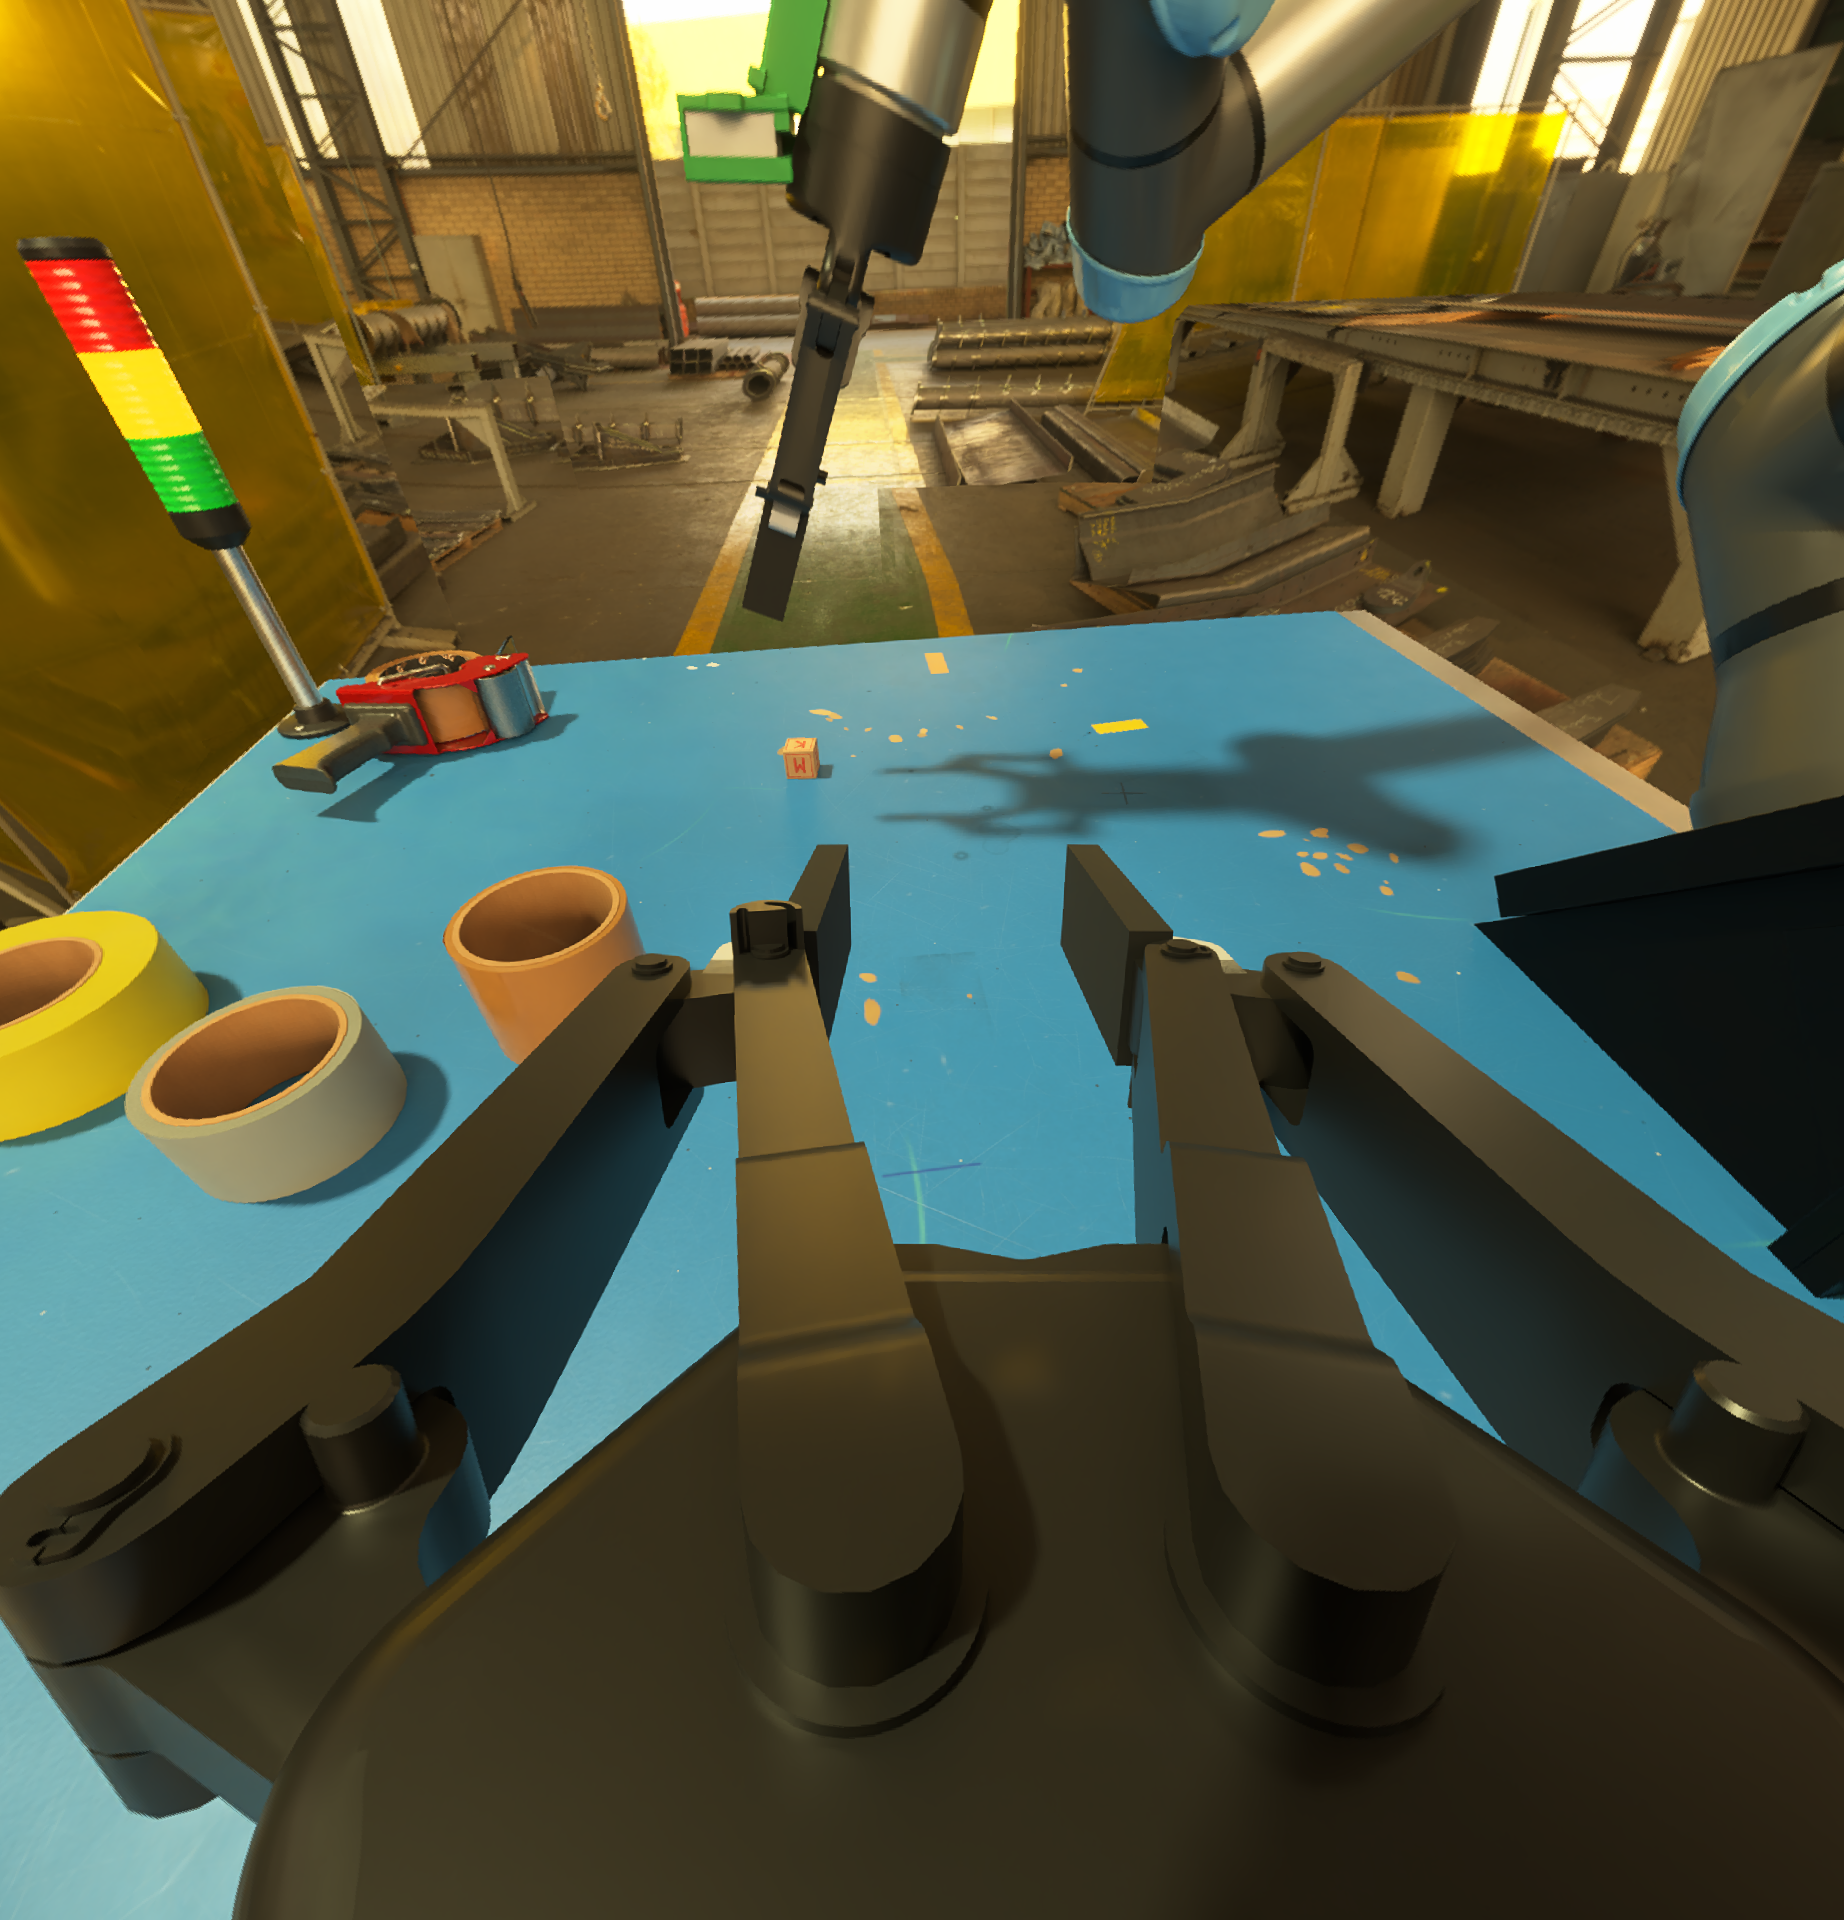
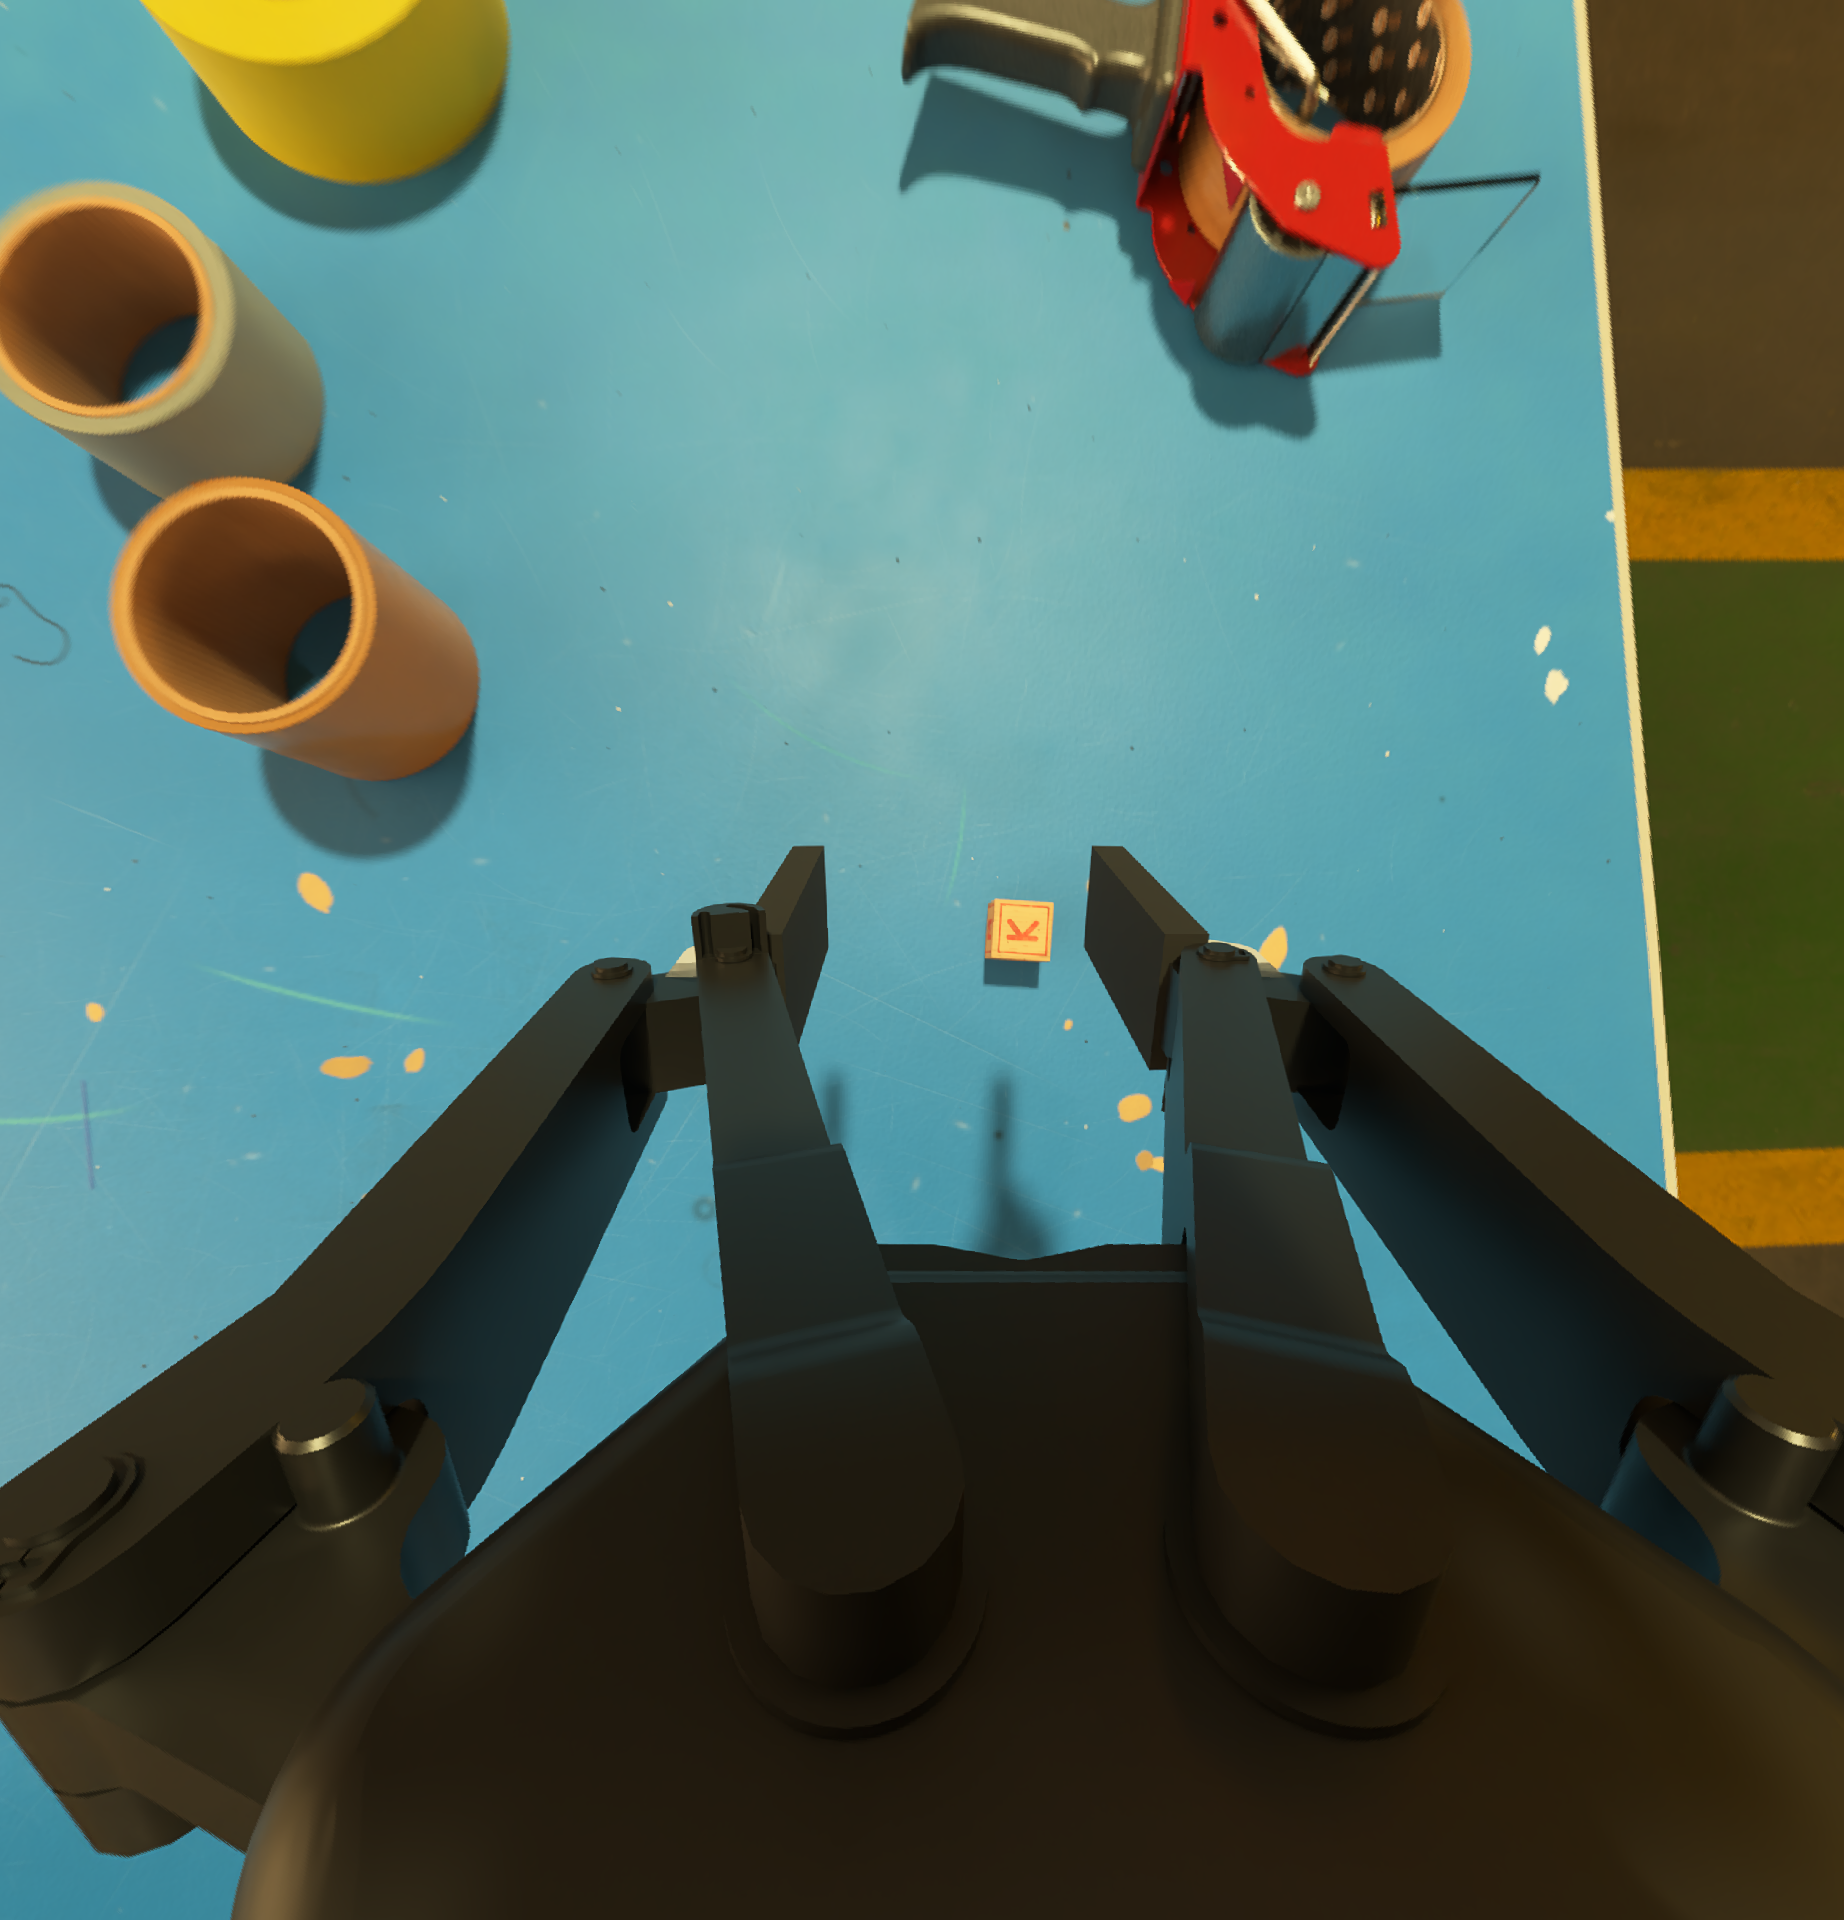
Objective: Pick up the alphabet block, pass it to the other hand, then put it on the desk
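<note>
Alphabet block (image 2: pixel 1020 930): small wooden cube, pale tan faces with red borders and red letters. Sits flat on the blue desk (image 2: pixel 793 623), one lettered face up. In the right wrist view, just right of centre frame. In the left wrist view, small and far, slightly left of centre, above mid-frame (image 1: pixel 799 757). Nothing touches it.
</note>
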